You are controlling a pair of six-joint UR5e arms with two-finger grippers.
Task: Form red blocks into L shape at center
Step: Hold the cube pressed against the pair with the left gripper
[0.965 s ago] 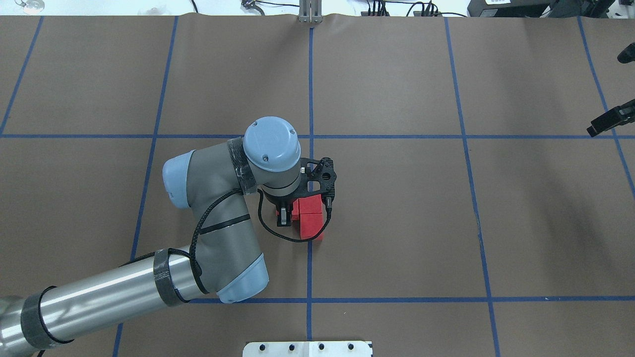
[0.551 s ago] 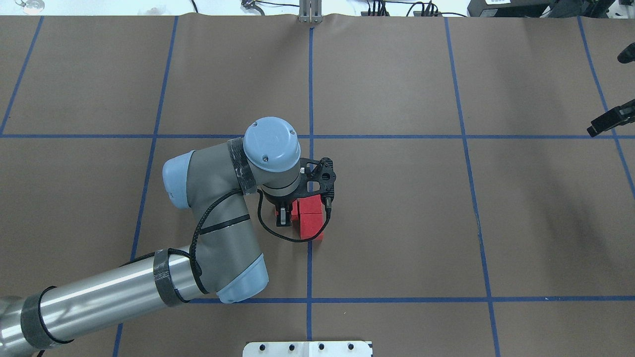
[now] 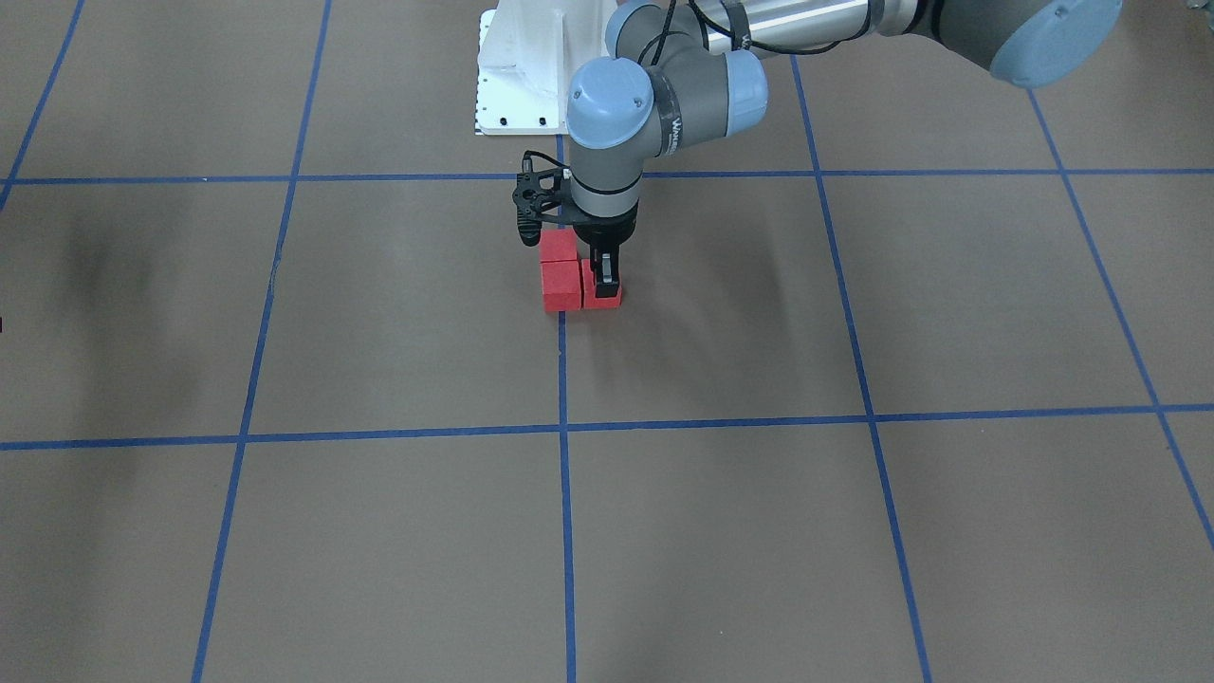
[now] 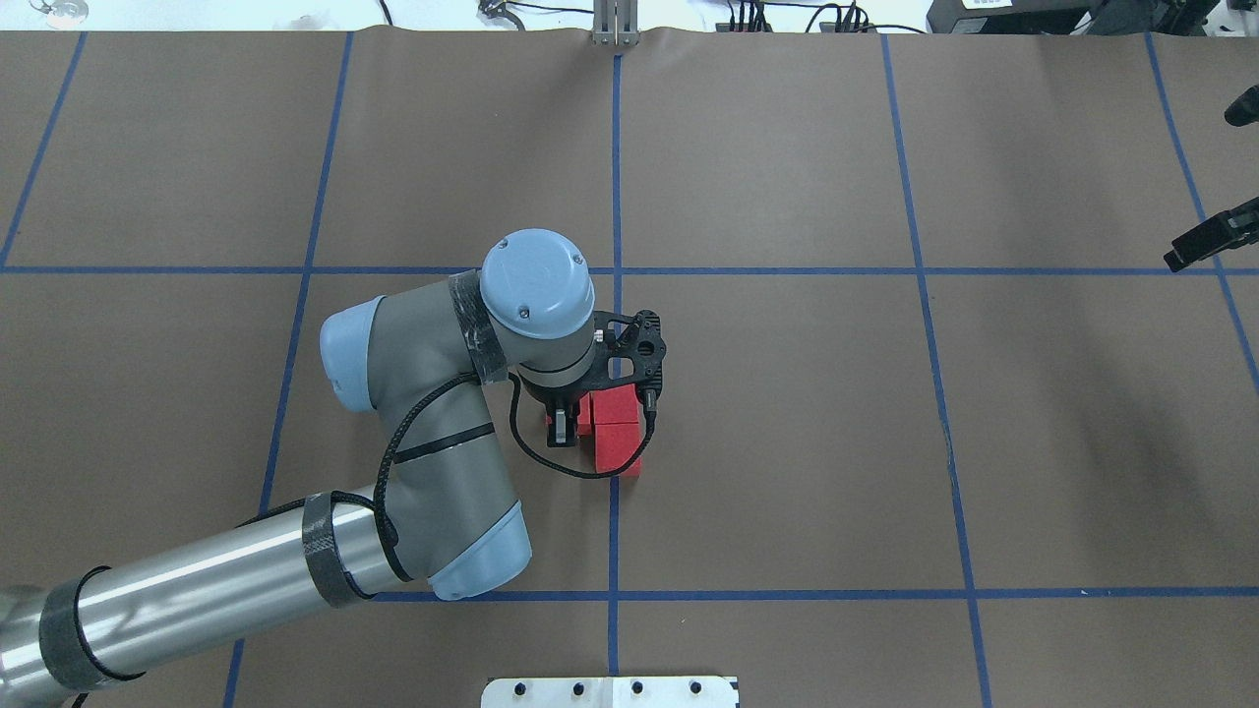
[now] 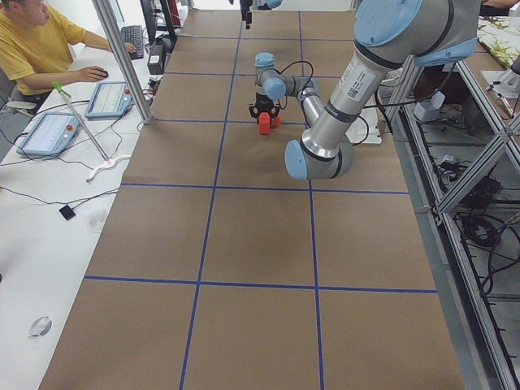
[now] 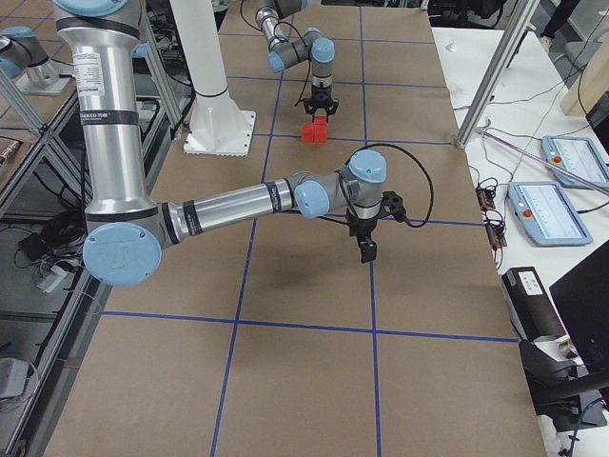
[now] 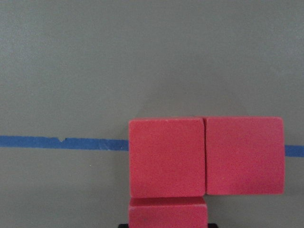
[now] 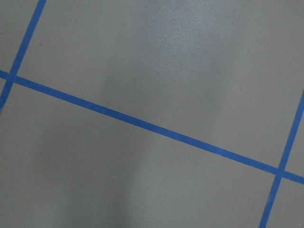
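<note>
The fingers (image 3: 608,273) of the left gripper (image 3: 604,283) are straddling one small matte red cube (image 7: 168,212) directly beneath them; whether they are pinching it, I cannot tell. It is touching one of two matching red cubes (image 7: 166,156) on the central blue tape line (image 7: 61,142), completing the L. The right gripper (image 6: 366,249) is hanging well apart.

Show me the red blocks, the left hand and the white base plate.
red blocks (image 3: 561,285): front-facing view, on the nearest block.
left hand (image 3: 605,278): front-facing view, between its fingertips.
white base plate (image 3: 522,57): front-facing view, its white body.
</note>
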